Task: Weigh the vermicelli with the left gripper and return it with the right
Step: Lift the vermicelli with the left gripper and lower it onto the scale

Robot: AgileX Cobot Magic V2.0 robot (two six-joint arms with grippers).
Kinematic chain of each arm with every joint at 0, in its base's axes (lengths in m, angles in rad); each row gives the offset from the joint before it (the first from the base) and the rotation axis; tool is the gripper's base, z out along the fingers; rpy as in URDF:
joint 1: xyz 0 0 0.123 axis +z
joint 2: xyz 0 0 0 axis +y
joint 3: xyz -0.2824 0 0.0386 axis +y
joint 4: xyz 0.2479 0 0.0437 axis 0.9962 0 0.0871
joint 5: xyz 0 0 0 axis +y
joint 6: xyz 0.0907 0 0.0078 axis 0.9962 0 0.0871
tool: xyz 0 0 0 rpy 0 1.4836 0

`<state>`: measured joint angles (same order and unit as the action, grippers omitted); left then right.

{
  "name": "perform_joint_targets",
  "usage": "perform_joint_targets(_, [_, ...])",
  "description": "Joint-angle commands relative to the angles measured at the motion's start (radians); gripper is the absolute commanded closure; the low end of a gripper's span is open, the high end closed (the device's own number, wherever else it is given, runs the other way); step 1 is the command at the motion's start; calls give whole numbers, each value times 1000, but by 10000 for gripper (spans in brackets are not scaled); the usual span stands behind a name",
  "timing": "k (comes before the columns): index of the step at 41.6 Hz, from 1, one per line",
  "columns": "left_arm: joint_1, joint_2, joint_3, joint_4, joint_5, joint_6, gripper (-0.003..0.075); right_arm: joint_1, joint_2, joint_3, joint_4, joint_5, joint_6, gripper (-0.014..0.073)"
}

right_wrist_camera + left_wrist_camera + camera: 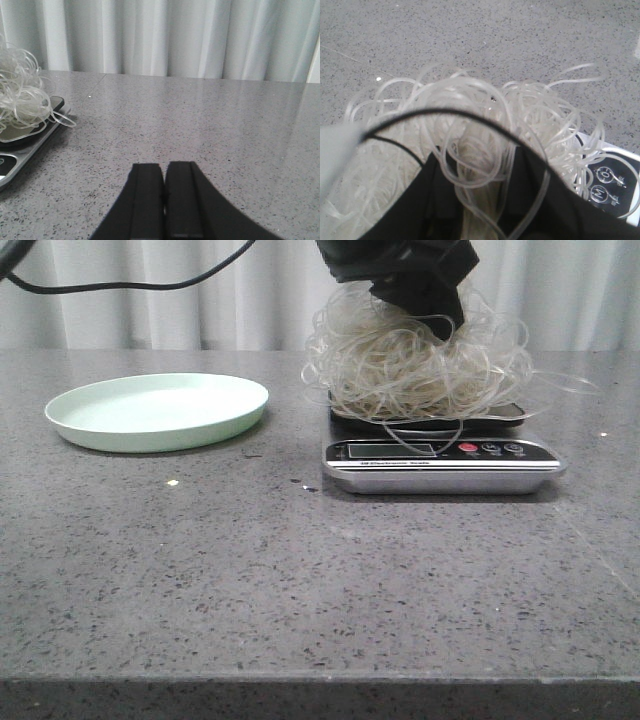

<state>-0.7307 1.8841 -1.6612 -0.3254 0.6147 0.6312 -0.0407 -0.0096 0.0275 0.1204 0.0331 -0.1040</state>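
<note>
Here the grey speckled stone table fills the front view, with a pale pleated curtain hanging behind its far edge. On the left of the table lies the pale green round plate, holding nothing. To the right of it, well apart, stands the kitchen scale, a silver body with a dark weighing platform, a small display and a red button on its front panel. The vermicelli sits on the platform as a loose whitish tangle, spreading wider than the platform, with one stray loop drooping over the display and another trailing to the right. The left gripper reaches down from above into the top of the tangle; in the left wrist view its black fingers stand on either side of a bundle of strands and pinch it between them. The right gripper hovers low over bare table to the right of the scale, its two black fingers pressed together with nothing between them.
</note>
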Motion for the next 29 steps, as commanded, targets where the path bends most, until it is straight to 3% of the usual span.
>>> perform_joint_targets(1, [-5,-45,-32,-13,-51,-4,558,-5,-17,-8,-7,-80,3,442])
perform_joint_targets(7, [-5,-58,-35,-16,-33,-4,494,-5,-17,-8,-7,-80,3,442])
perform_joint_targets(22, [-5,-93,-36,-16,14,-4,158,-5,-17,-8,-7,-80,3,442])
perform_joint_targets(29, [-5,-145,-36,-13,30,-4,134,-5,-17,-8,-7,-80,3,442])
